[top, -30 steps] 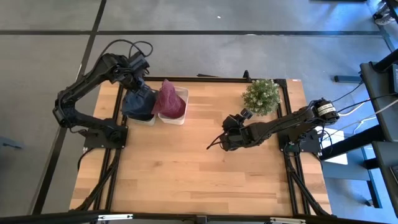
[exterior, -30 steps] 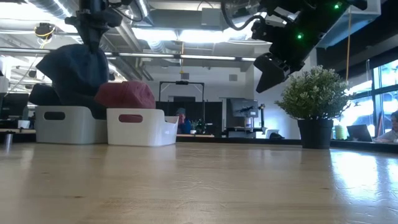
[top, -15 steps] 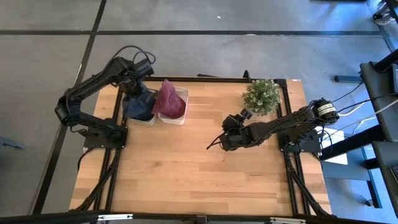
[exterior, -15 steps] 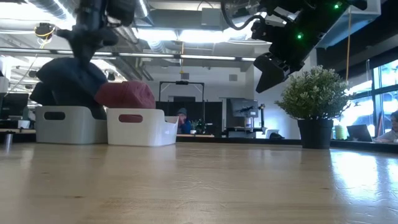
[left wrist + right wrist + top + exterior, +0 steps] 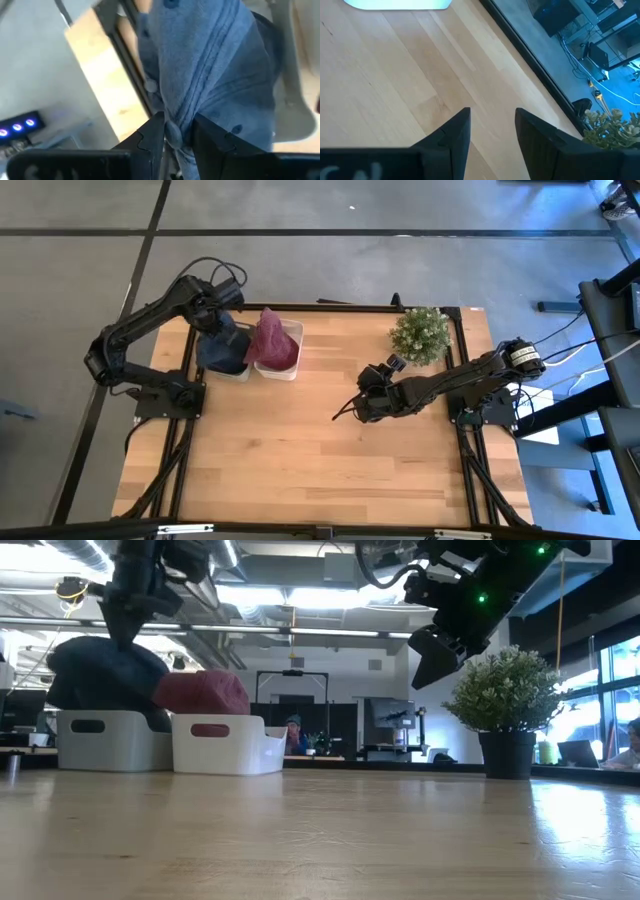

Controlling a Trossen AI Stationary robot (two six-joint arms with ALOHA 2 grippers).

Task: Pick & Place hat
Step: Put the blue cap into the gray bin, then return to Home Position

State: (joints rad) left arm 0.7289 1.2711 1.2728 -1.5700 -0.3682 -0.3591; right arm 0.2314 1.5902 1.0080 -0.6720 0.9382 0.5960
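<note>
Navy cloth hat (image 5: 222,345) — heaped in the far-left white bin (image 5: 100,738), directly beneath your left gripper (image 5: 172,132), whose fingers pinch its gathered crown — while your right gripper (image 5: 345,410), fingers apart, waits mid-table, well away.

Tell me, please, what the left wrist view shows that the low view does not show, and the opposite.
Only the left wrist view shows the left gripper with its fingers pinched on a gathered fold of the blue hat, with the table's wooden edge beside it.

Only the low view shows the maroon hat in its own white bin, the potted plant, the right gripper held above the table with nothing in it, and the room behind.

Both show the blue hat lying over a white bin, held from above by the left arm.
</note>
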